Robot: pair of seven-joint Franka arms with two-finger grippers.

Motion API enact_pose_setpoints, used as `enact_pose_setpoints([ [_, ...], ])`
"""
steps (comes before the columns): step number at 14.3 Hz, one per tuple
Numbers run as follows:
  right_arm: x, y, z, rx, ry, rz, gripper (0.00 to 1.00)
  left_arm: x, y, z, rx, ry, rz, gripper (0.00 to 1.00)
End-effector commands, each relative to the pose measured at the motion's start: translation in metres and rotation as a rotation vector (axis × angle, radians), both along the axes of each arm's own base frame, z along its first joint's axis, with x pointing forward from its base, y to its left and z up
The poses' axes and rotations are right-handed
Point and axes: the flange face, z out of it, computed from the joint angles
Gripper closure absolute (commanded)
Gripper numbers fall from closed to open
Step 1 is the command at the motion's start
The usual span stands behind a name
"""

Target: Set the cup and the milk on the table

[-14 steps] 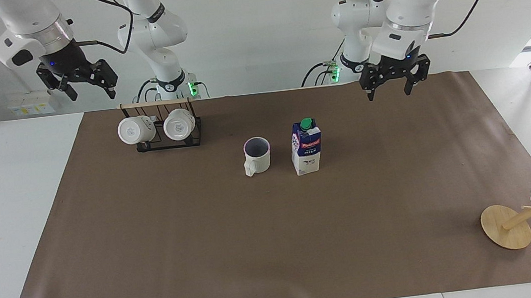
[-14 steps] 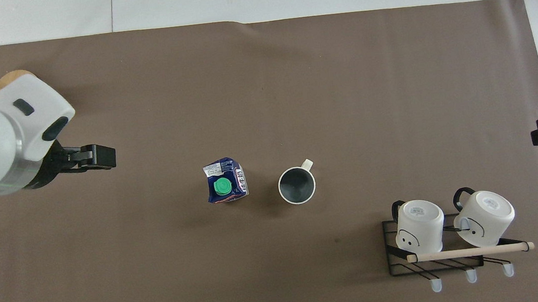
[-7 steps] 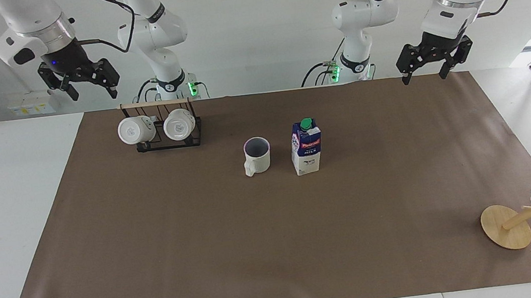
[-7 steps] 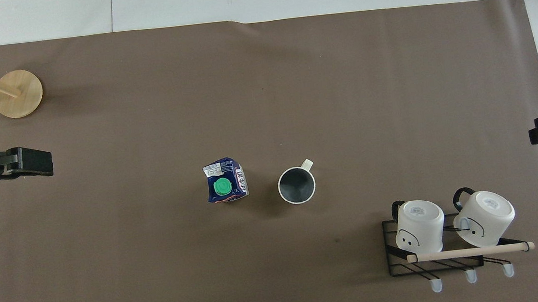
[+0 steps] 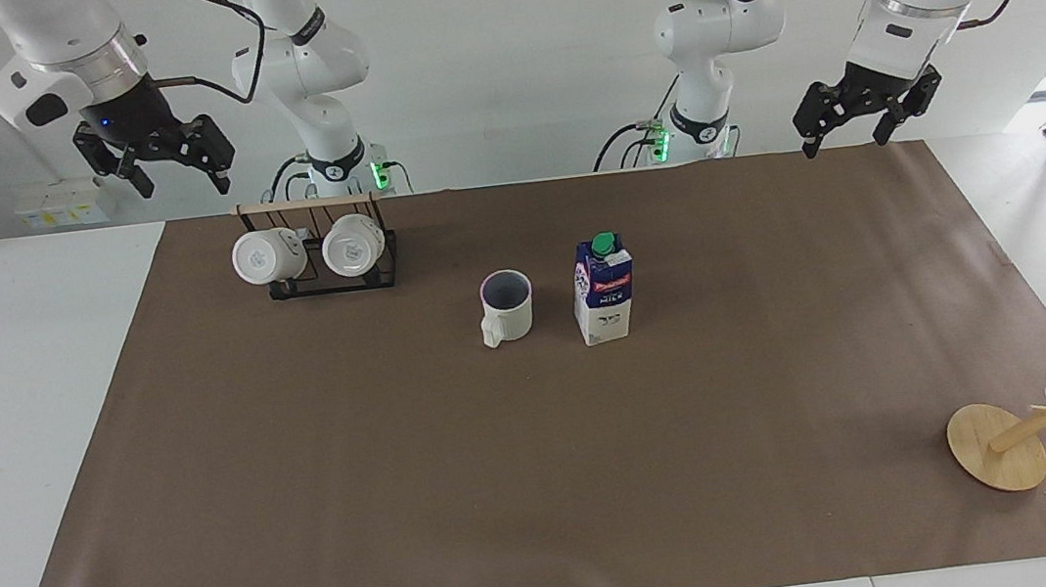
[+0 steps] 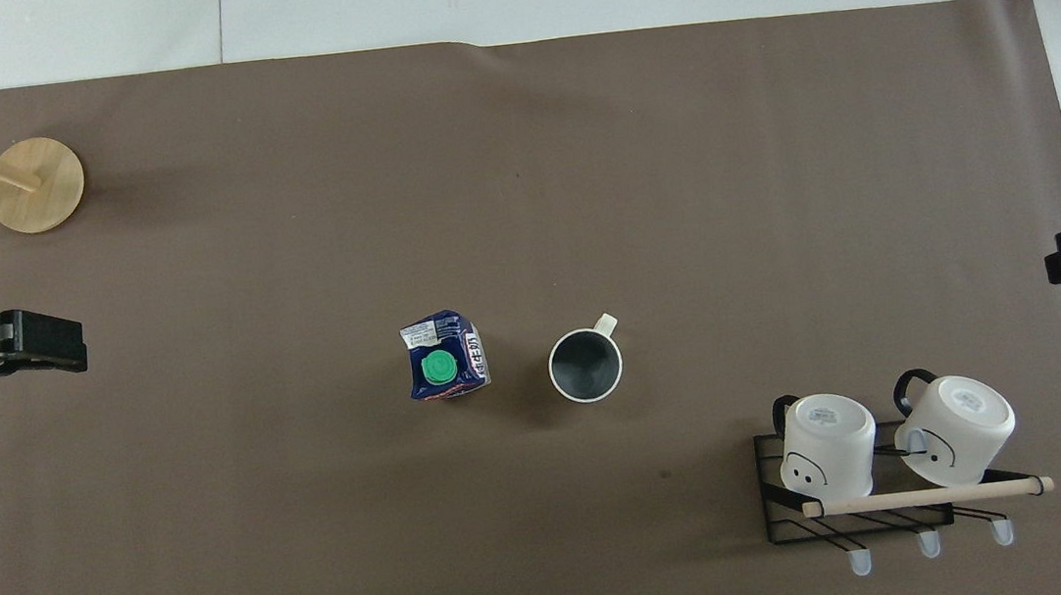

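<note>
Legible text is found on one item only, the milk carton standing upright on the brown mat. In the facing view the word "MILK" is read in white letters on the blue panel of the carton's front face, just below the red label band. White lettering is seen on that red band, but it cannot be made out. In the overhead view, print is seen on the carton's sloped top panels around the green cap; it cannot be read. No other readable text, numbers or signs are noted.
</note>
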Motion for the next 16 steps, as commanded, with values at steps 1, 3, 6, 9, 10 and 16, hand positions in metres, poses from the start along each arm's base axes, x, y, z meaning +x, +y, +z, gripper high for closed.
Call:
enact_pose_setpoints([
  [1, 0.002, -0.002, 0.008, -0.023, -0.032, 0.024, 0.00, -0.009, 0.001, 0.007, -0.021, 0.012, -0.011, 0.00],
  [3, 0.008, -0.006, 0.010, -0.026, -0.070, 0.023, 0.00, -0.011, 0.006, 0.008, -0.021, 0.012, -0.004, 0.00],
  [6, 0.005, -0.003, 0.011, -0.022, -0.069, 0.024, 0.00, -0.010, 0.018, 0.007, -0.027, 0.011, -0.055, 0.00],
  [9, 0.004, -0.004, 0.012, -0.022, -0.069, 0.024, 0.00, -0.011, 0.024, 0.003, -0.026, 0.022, -0.049, 0.00],
  [10, 0.004, -0.003, 0.012, -0.020, -0.069, 0.026, 0.00, -0.013, 0.024, 0.001, -0.026, 0.026, -0.056, 0.00],
  [16, 0.001, -0.006, 0.014, -0.011, -0.069, 0.020, 0.00, -0.013, 0.026, -0.005, -0.026, 0.034, -0.066, 0.00],
])
